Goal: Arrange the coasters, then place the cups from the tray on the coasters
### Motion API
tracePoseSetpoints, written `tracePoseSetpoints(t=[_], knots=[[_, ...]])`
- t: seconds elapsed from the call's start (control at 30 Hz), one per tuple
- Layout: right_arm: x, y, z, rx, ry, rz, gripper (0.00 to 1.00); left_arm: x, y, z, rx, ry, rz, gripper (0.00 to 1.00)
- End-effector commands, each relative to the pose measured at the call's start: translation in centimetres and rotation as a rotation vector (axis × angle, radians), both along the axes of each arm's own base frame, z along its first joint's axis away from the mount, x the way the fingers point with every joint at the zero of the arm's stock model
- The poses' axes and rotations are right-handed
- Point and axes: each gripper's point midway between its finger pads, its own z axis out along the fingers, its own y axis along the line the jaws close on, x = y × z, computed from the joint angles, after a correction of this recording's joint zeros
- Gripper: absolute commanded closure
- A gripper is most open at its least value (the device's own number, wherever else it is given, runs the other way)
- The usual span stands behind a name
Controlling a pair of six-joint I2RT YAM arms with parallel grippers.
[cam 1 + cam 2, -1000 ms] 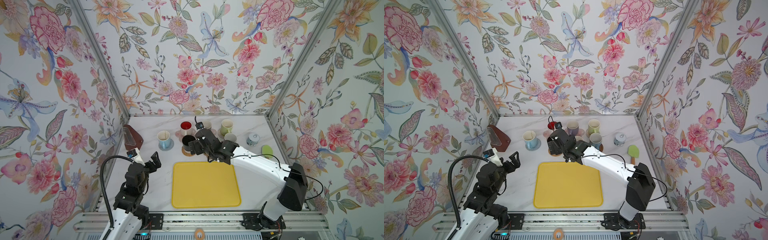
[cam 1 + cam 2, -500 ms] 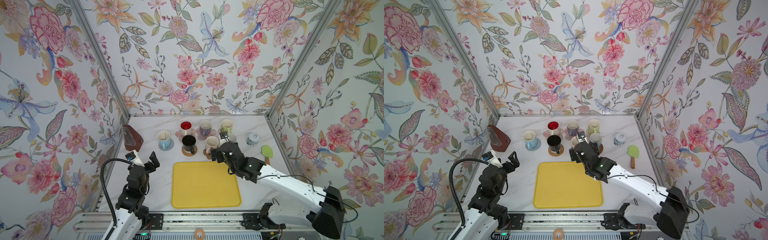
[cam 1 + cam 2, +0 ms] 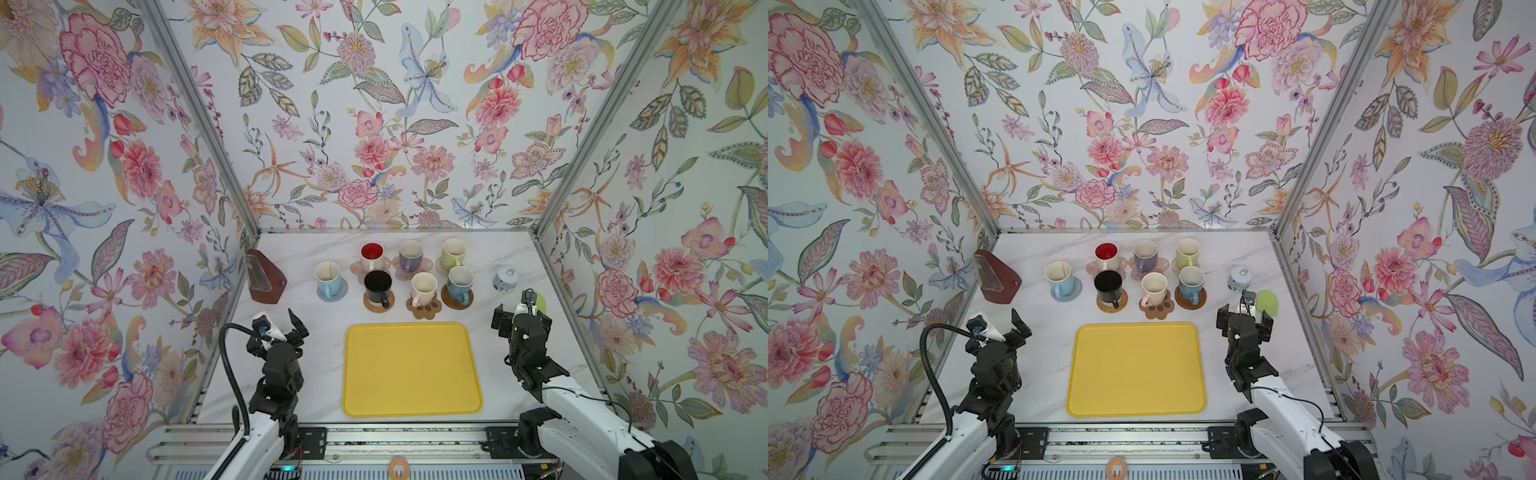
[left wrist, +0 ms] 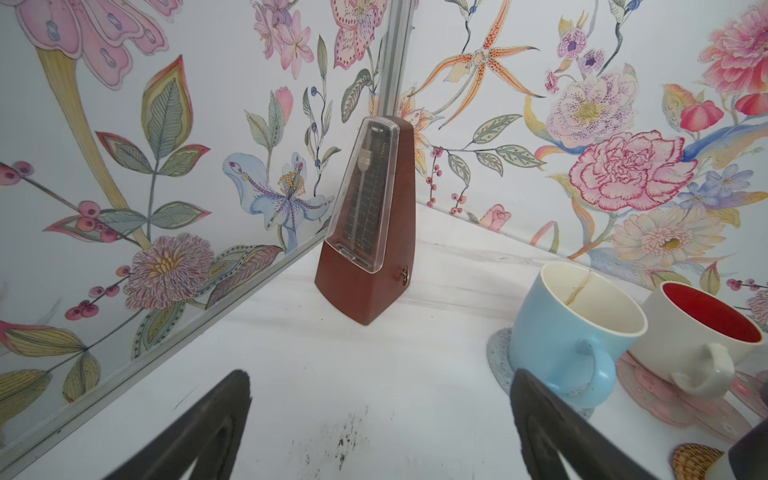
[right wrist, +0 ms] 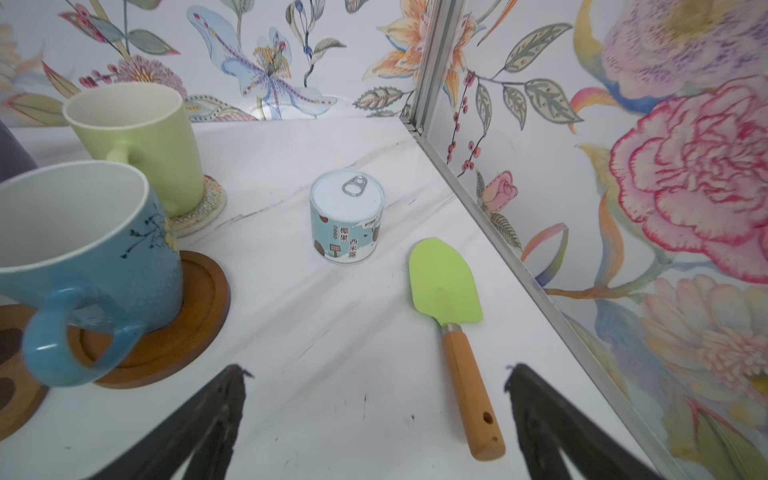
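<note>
yellow tray (image 3: 411,370) lies flat at the front. behind it seven cups stand upright, each on a coaster. back row: white cup (image 3: 371,257), red inside, on pink flower coaster (image 3: 354,268); lilac cup (image 3: 410,255) on second flower coaster (image 3: 427,264); green cup (image 3: 454,253) on pale woven coaster (image 3: 438,266). front row: light blue cup (image 3: 328,279) on grey coaster (image 3: 340,291); black cup (image 3: 377,286) on rattan coaster (image 3: 370,305); pink cup (image 3: 424,289) on paw coaster (image 3: 430,310); blue cup (image 3: 460,283) on wooden coaster (image 3: 451,301).
</note>
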Motion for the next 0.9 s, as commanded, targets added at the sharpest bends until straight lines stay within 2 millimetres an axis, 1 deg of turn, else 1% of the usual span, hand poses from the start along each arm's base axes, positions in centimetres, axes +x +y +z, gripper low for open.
tracePoseSetpoints(t=[0.0,0.07,0.1,0.13,0.17,0.2,0.23,0.27,0.3,0.37,0.4,0.43,0.47,0.53,0.57,0.6,0.63,0.7,0.73,0.8,0.87], knots=[[2.7,0.9,2.0,-0.009,-0.158,0.065,0.01,-0.3,1.3,0.8,0.066,-0.018,0.084,0.01],[3.5,0.5,0.5,-0.013,-0.153,0.061,0.01,0.0,1.1,0.1,0.088,-0.012,0.07,0.01],[3.8,0.4,0.1,-0.017,-0.16,0.064,0.01,0.2,1.1,0.0,0.097,-0.005,0.068,0.01],[4.1,0.4,0.2,-0.063,-0.164,0.058,0.01,0.4,1.1,-0.2,0.113,0.008,0.071,0.01],[4.5,0.7,0.0,-0.079,-0.158,0.075,0.01,0.5,1.2,-0.3,0.123,0.011,0.076,0.01],[4.8,0.4,-0.3,-0.076,-0.155,0.077,0.01,0.6,1.3,-0.5,0.128,0.01,0.076,0.01],[5.0,-0.1,-0.5,-0.066,-0.17,0.073,0.01,0.9,1.3,-0.6,0.125,0.001,0.071,0.01],[5.0,-1.2,-0.3,-0.046,-0.191,0.025,0.01,1.1,1.5,-0.8,0.119,-0.002,0.07,0.01],[4.9,-1.9,-0.5,0.002,-0.189,0.016,0.01,1.5,1.5,-1.0,0.113,0.004,0.06,0.01],[4.6,-2.7,-1.2,0.093,-0.186,0.052,0.01,2.4,1.7,-1.5,0.107,0.018,0.043,0.01],[4.4,-3.3,-2.0,0.124,-0.192,0.05,0.01,2.8,1.9,-1.5,0.114,0.017,0.045,0.01],[4.5,-3.5,-1.8,0.132,-0.232,0.063,0.01,3.2,1.8,-1.2,0.131,0.007,0.035,0.01],[4.6,-3.6,-1.5,0.13,-0.254,0.062,0.01,3.4,2.0,-1.1,0.141,-0.002,0.036,0.01],[5.2,-3.0,-2.7,0.143,-0.149,0.086,0.01,4.3,2.0,-0.8,0.147,-0.028,0.014,0.01],[5.6,-2.7,-2.7,0.135,-0.15,0.109,0.01,4.8,1.9,-0.9,0.144,-0.031,-0.003,0.01],[5.8,-2.6,-2.4,0.125,-0.168,0.107,0.01,5.5,1.6,-1.2,0.143,-0.022,-0.027,0.01],[5.8,-2.8,-2.7,0.129,-0.148,0.092,0.01,6.2,1.5,-1.6,0.139,-0.009,-0.04,0.01],[5.7,-2.9,-2.6,0.128,-0.149,0.087,0.01,7.3,1.4,-2.3,0.127,-0.012,-0.071,0.01],[5.7,-2.9,-2.4,0.121,-0.161,0.083,0.01,7.7,0.9,-2.2,0.141,-0.023,-0.111,0.01],[5.6,-3.0,-2.6,0.115,-0.156,0.072,0.01,8.1,0.5,-2.8,0.13,0.003,-0.135,0.01],[5.9,-3.1,-2.7,0.127,-0.145,0.072,0.01,8.4,0.9,-3.5,0.115,0.02,-0.123,0.01]])
